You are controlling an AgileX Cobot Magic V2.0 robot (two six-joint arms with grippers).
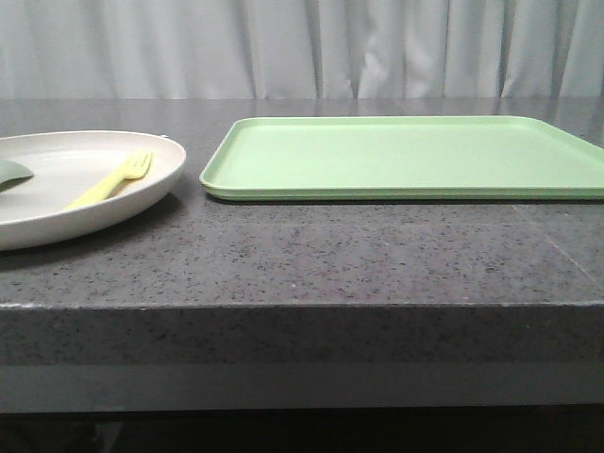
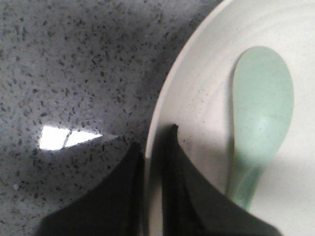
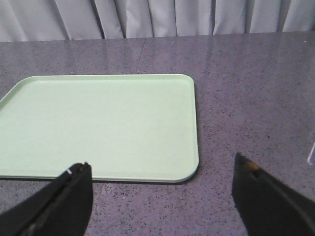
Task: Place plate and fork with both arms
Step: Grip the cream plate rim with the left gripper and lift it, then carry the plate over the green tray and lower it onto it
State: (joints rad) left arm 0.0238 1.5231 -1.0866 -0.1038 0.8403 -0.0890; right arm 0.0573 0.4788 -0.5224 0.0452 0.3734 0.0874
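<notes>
Left gripper point(image 2: 153, 162) pinches the plate point(image 2: 197, 98) rim, likely to carry it; right gripper point(image 3: 162, 191) gapes toward the tray point(image 3: 98, 123).

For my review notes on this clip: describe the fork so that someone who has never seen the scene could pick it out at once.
On the dark speckled table, left of the light-green tray, sits a cream-white plate. The fork lies inside it, tines toward the tray. It is pale yellow and tined, unlike the teal-green spoon beside it.

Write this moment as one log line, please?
left gripper: shut on plate rim | right gripper: open, empty | fork: on plate | tray: bare
</notes>
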